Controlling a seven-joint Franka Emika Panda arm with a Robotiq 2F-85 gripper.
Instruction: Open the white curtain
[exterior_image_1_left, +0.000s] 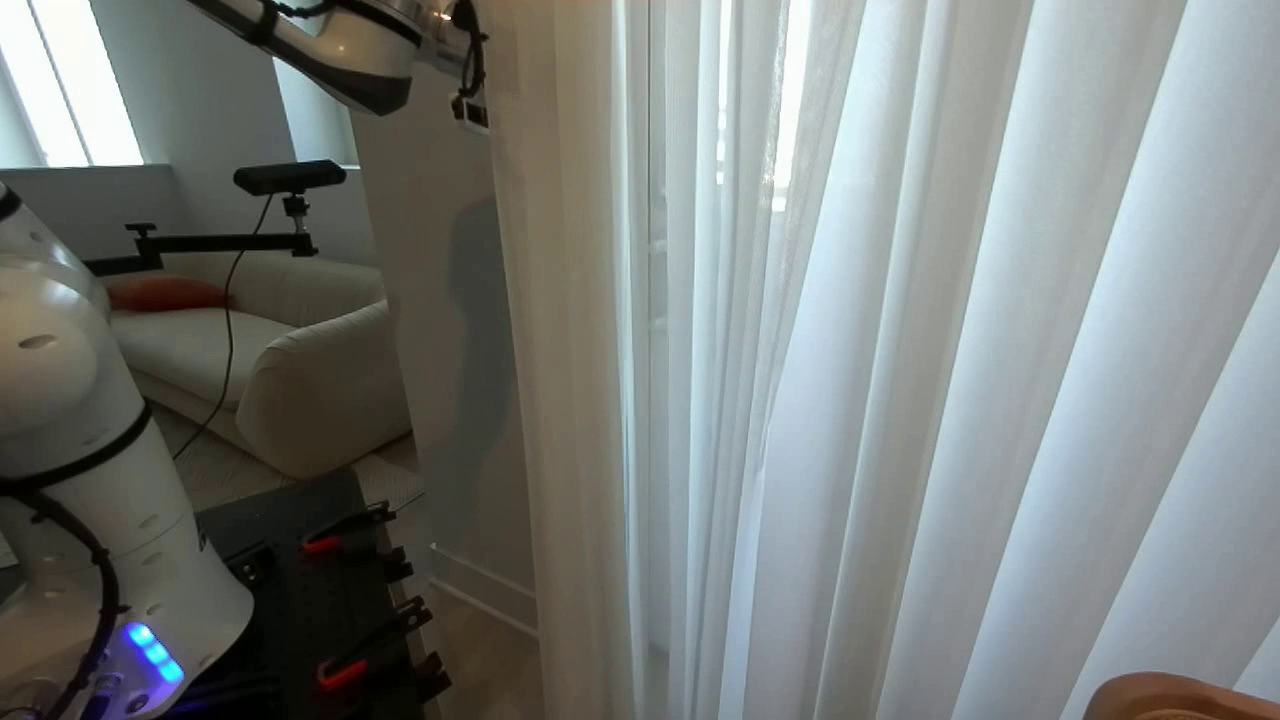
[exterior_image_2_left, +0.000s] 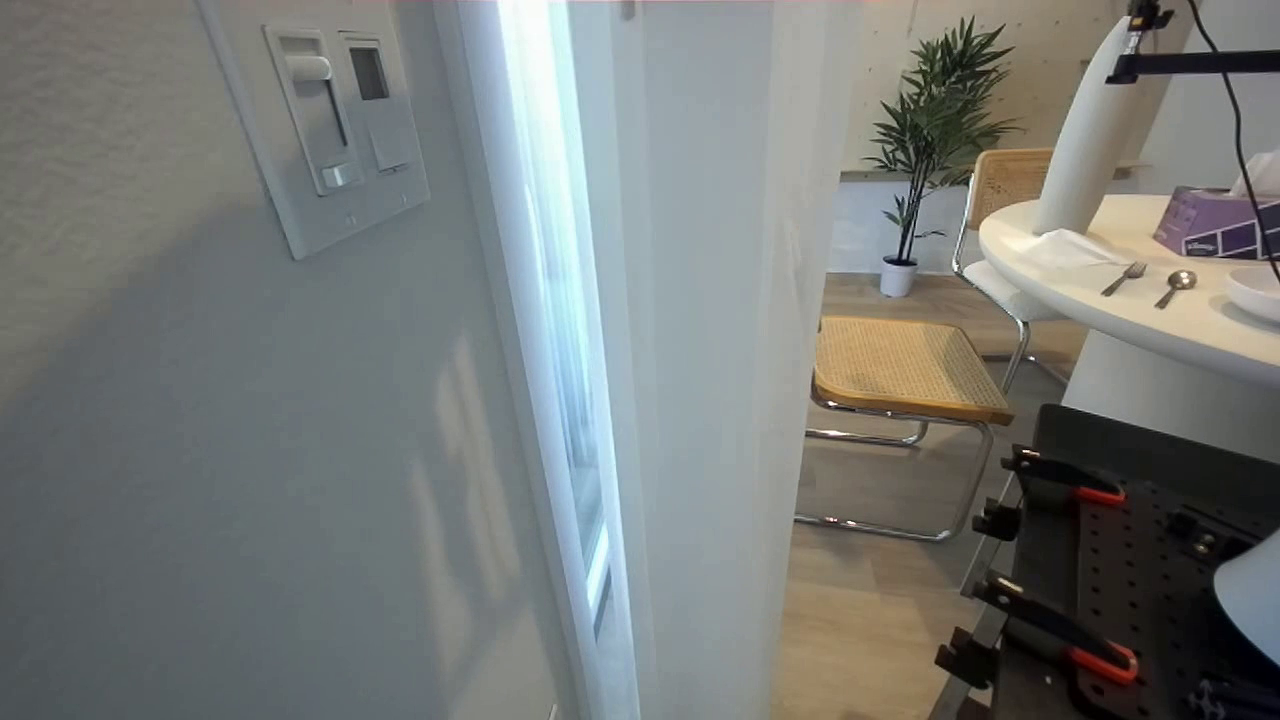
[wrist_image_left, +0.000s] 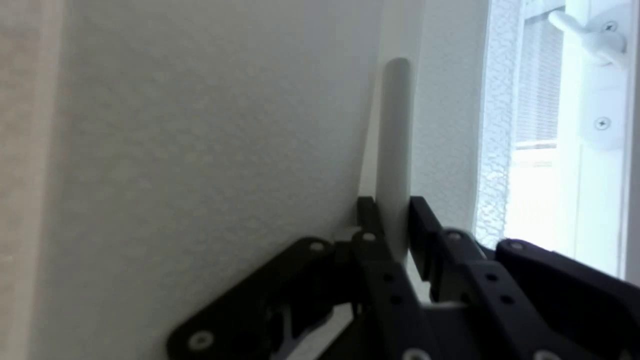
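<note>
The white curtain (exterior_image_1_left: 960, 350) hangs in tall pleats across the right of an exterior view, with a narrow upright gap near its left part. In the other view its edge (exterior_image_2_left: 720, 350) hangs as a flat white panel beside a bright window strip. My gripper (wrist_image_left: 392, 210) shows in the wrist view, its fingers pressed on both sides of a slim white rod (wrist_image_left: 396, 130) with a rounded end. The rod stands close to a textured wall. The curtain cannot be made out in the wrist view. In an exterior view the curtain's left edge hides my gripper.
A grey wall (exterior_image_2_left: 300, 450) with a switch plate (exterior_image_2_left: 345, 130) stands beside the curtain. A window latch (wrist_image_left: 595, 42) shows at the right. A black cart (exterior_image_1_left: 300, 600) with clamps, a sofa (exterior_image_1_left: 330, 380), a cane chair (exterior_image_2_left: 900, 370) and a white table (exterior_image_2_left: 1150, 320) stand nearby.
</note>
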